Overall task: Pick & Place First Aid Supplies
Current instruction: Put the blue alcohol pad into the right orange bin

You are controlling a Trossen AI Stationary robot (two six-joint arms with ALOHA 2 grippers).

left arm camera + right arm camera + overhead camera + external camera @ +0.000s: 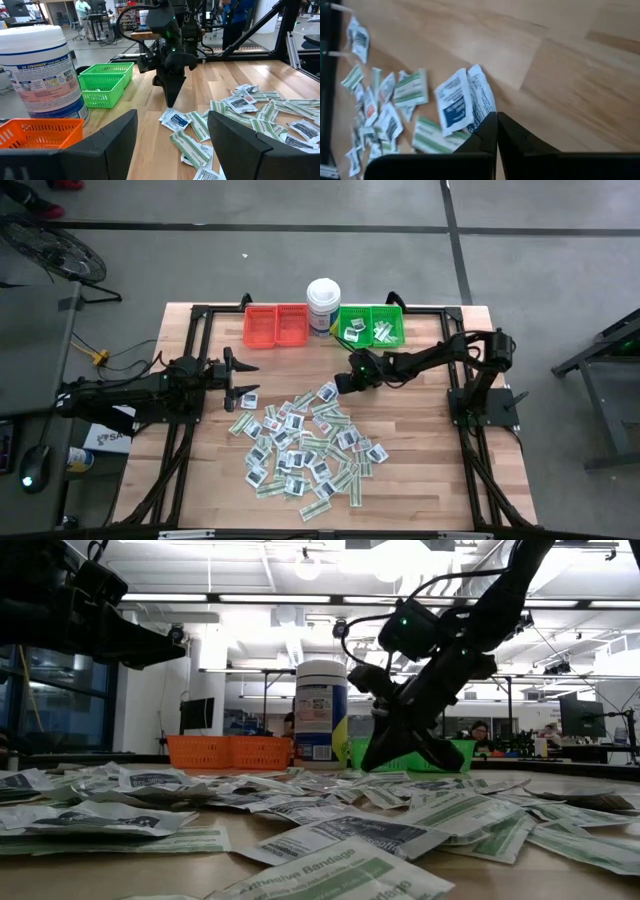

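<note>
The first aid supplies, square white packets and green-and-white strips, lie flat in a loose heap on the middle of the wooden table. My right gripper is shut and slants down at the heap's far edge. Its tips are beside two overlapping white packets. In the left wrist view these tips stand just above the packet. My left gripper waits open and level at the table's left side, with nothing between its fingers. My right gripper's shut fingertips meet at the edge of the white packet, coming from the table's right and slanting down. The finger covers that edge, so I cannot tell whether it touches or pinches the packet. The packet lies flat on the table.
At the far edge stand a red bin, a tall white tub and a green bin holding a few packets. Bare wood lies between the bins and the heap. Black frame rails run along the table's sides.
</note>
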